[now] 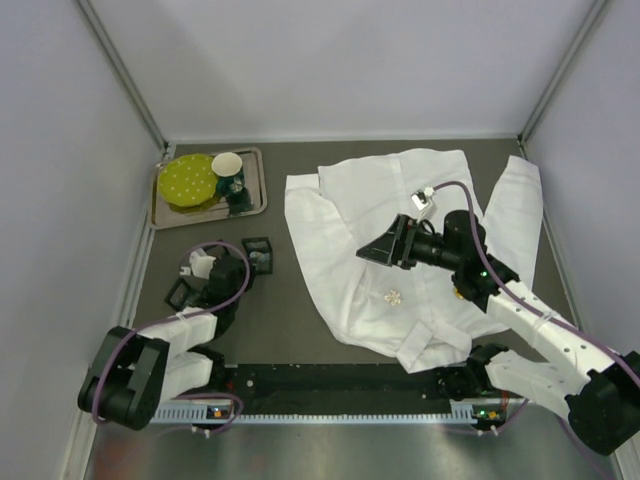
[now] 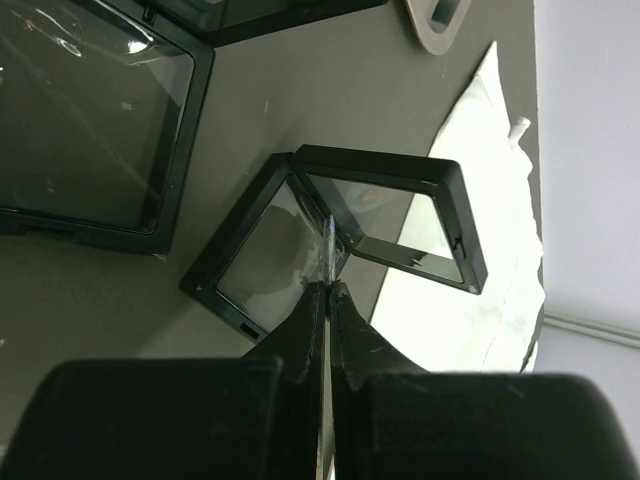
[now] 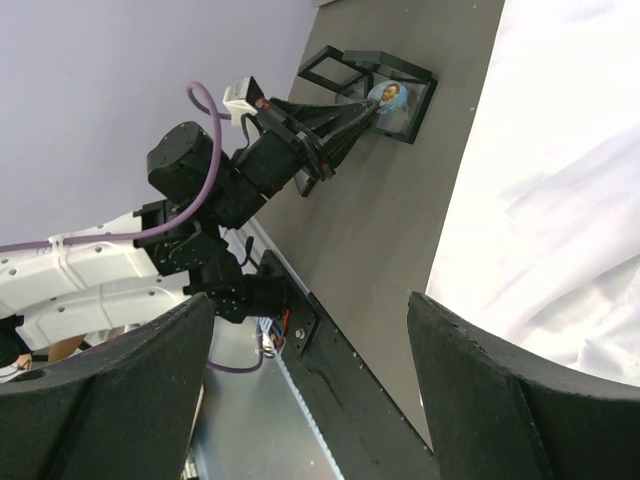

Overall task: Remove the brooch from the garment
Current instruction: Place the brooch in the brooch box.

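Observation:
The garment (image 1: pixel 400 230), a white creased shirt, lies spread over the right half of the table; it also shows in the right wrist view as the garment (image 3: pixel 560 180) and in the left wrist view as the garment (image 2: pixel 480 230). The brooch (image 1: pixel 393 297), a small pale flower shape, is pinned low on its front. My right gripper (image 1: pixel 378 248) hovers over the shirt just above and left of the brooch, open (image 3: pixel 310 305) with nothing between its fingers. My left gripper (image 2: pixel 328 286) is shut, pinching a small light-blue brooch over a small open black display box (image 2: pixel 300 240) left of the shirt.
A metal tray (image 1: pixel 160 215) at the back left holds a yellow-green disc (image 1: pixel 190 180) and a cup (image 1: pixel 228 172). A second black frame box (image 1: pixel 182 292) lies beside the left arm, and a larger one (image 2: pixel 90 130) fills the left wrist view's corner. Walls enclose the table.

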You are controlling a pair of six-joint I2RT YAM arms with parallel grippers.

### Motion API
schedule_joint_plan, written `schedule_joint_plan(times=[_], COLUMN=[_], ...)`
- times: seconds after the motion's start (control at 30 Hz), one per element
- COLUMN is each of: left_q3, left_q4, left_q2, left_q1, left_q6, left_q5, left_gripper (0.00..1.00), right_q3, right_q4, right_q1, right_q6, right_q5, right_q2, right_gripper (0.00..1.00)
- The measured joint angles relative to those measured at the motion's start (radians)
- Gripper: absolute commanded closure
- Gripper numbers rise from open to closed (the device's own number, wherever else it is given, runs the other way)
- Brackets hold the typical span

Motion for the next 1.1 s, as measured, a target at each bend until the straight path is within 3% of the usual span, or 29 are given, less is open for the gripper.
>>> schedule_joint_plan(times=[1.1], left_q3=[-0.036], left_q4=[0.093], left_q2=[0.037], left_q1=[0.003], left_q6=[-0.031], left_q5=[0.025], left_gripper=[1.00], right_q3=[0.000], right_q4=[-0.013], right_q1=[-0.004], right_q6=[0.000], right_q5=[0.000], right_q2=[-0.006], right_gripper=[0.23])
